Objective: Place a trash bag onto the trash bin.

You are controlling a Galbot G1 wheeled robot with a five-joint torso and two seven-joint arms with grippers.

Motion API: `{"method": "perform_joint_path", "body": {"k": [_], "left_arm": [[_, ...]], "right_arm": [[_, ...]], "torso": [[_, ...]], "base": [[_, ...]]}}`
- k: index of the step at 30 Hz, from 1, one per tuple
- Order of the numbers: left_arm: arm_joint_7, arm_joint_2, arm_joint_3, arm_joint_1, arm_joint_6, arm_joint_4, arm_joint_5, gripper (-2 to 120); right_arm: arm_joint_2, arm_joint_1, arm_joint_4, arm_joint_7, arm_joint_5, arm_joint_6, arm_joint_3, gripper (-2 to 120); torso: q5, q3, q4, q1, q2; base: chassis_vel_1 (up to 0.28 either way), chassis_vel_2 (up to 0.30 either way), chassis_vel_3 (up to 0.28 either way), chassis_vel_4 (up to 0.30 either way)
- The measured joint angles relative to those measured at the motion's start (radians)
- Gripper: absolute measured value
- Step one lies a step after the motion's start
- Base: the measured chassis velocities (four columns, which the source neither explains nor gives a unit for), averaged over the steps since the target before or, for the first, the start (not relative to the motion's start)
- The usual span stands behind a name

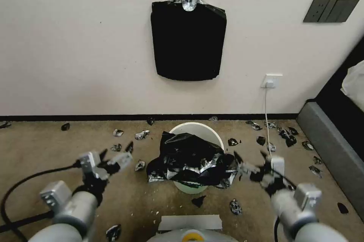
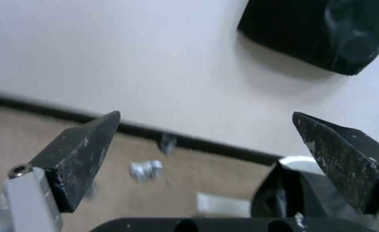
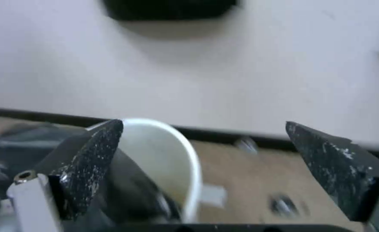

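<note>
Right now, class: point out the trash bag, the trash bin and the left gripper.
trash bag (image 1: 189,158), head view, crinkled middle.
trash bin (image 1: 197,127), head view, far white rim.
left gripper (image 1: 115,157), head view, between open fingertips.

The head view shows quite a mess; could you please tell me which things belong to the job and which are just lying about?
Job: trash bag draped over the near side of the trash bin; left gripper and right gripper, both open.

Lying about: hanging slab of bags, black scraps, white cable.
</note>
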Motion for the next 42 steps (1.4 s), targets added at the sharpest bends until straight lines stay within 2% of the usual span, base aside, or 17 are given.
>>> {"method": "perform_joint_path", "body": {"k": [3, 5, 7, 10, 11, 13, 16, 17, 18, 20, 21, 24, 29, 32, 35, 40, 42], "left_arm": [[0.01, -0.005, 0.0, 0.001, -0.011, 0.004, 0.021, 100], [0.089, -0.037, 0.016, 0.033, -0.086, 0.024, 0.172, 100], [0.105, -0.042, 0.022, 0.044, -0.103, 0.028, 0.206, 100], [0.129, -0.07, 0.035, 0.078, -0.156, 0.049, 0.318, 100], [0.129, -0.07, 0.035, 0.078, -0.156, 0.049, 0.318, 100], [0.133, -0.09, 0.03, 0.092, -0.175, 0.055, 0.359, 100], [0.149, -0.104, 0.021, 0.106, -0.188, 0.053, 0.374, 100], [0.17, -0.114, 0.013, 0.117, -0.208, 0.05, 0.403, 100], [0.17, -0.114, 0.013, 0.117, -0.208, 0.05, 0.403, 100], [0.192, -0.124, 0.007, 0.127, -0.229, 0.046, 0.442, 100], [0.192, -0.124, 0.007, 0.127, -0.229, 0.046, 0.442, 100], [0.212, -0.135, -0.004, 0.139, -0.259, 0.044, 0.483, 100], [0.214, -0.147, -0.004, 0.144, -0.267, 0.044, 0.499, 100], [0.214, -0.153, 0.001, 0.144, -0.269, 0.044, 0.503, 100], [0.209, -0.152, 0.006, 0.142, -0.264, 0.04, 0.5, 100], [0.206, -0.148, 0.006, 0.139, -0.26, 0.039, 0.493, 100], [0.204, -0.147, 0.006, 0.135, -0.259, 0.042, 0.486, 100]], "right_arm": [[-0.014, 0.024, -0.006, -0.021, 0.012, -0.005, 0.0, 100], [-0.086, 0.192, -0.061, -0.137, 0.065, -0.076, -0.03, 100], [-0.107, 0.256, -0.085, -0.169, 0.079, -0.101, -0.05, 100], [-0.169, 0.492, -0.227, -0.289, 0.111, -0.194, -0.186, 100], [-0.169, 0.492, -0.227, -0.289, 0.111, -0.194, -0.186, 100], [-0.189, 0.651, -0.331, -0.368, 0.114, -0.238, -0.281, 100], [-0.194, 0.776, -0.411, -0.429, 0.114, -0.261, -0.382, 100], [-0.188, 0.878, -0.482, -0.477, 0.113, -0.27, -0.474, 100], [-0.188, 0.878, -0.482, -0.477, 0.113, -0.27, -0.474, 100], [-0.168, 0.974, -0.573, -0.534, 0.111, -0.279, -0.573, 100], [-0.168, 0.974, -0.573, -0.534, 0.111, -0.279, -0.573, 100], [-0.119, 1.111, -0.733, -0.612, 0.084, -0.274, -0.696, 100], [-0.09, 1.172, -0.812, -0.67, 0.039, -0.252, -0.754, 99], [-0.078, 1.202, -0.851, -0.686, 0.027, -0.245, -0.787, 92], [-0.06, 1.232, -0.902, -0.71, 0.015, -0.229, -0.831, 76], [-0.053, 1.241, -0.912, -0.715, 0.017, -0.227, -0.842, 63], [-0.05, 1.247, -0.916, -0.716, 0.018, -0.226, -0.854, 52]], "torso": [[0.0001, 0.0, 0.0, 0.0, 0.0], [0.0003, 0.0, 0.0001, 0.0, 0.0], [0.0004, 0.0, 0.0002, 0.0, 0.0], [0.0003, 0.0, 0.0002, 0.0, 0.0], [0.0003, 0.0, 0.0002, 0.0, 0.0], [0.0001, 0.0, 0.0004, 0.0, 0.0], [0.0003, 0.0, 0.0003, 0.0, 0.0], [-0.0001, 0.0, 0.0006, 0.0, 0.0], [-0.0001, 0.0, 0.0006, 0.0, 0.0], [0.0002, 0.0, 0.0002, 0.0, 0.0], [0.0002, 0.0, 0.0002, 0.0, 0.0], [0.0002, 0.0, 0.0004, 0.0, 0.0], [0.0003, 0.0, 0.0002, 0.0, 0.0], [-0.0004, 0.0, 0.0003, 0.0, 0.0], [0.0, 0.0, 0.0003, 0.0, 0.0], [0.0, 0.0, 0.0003, 0.0, 0.0], [-0.0001, 0.0, 0.0003, 0.0, 0.0]], "base": [[0.0, 0.0, 0.0, 0.0], [0.0, 0.0, 0.0, 0.0], [0.0, 0.0, 0.0, 0.0], [0.0, 0.0, 0.0, 0.0], [0.0, 0.0, 0.0, 0.0], [0.0, 0.0, 0.0, 0.0], [0.0, 0.0, 0.0, 0.0], [0.0, 0.0, 0.0, 0.0], [0.0, 0.0, 0.0, 0.0], [0.0, 0.0, 0.0, 0.0], [0.0, 0.0, 0.0, 0.0], [0.0, 0.0, 0.0, 0.0], [0.0, 0.0, 0.0, 0.0], [0.0, 0.0, 0.0, 0.0], [0.0, 0.0, 0.0, 0.0], [0.0, 0.0, 0.0, 0.0], [0.0, 0.0, 0.0, 0.0]]}}
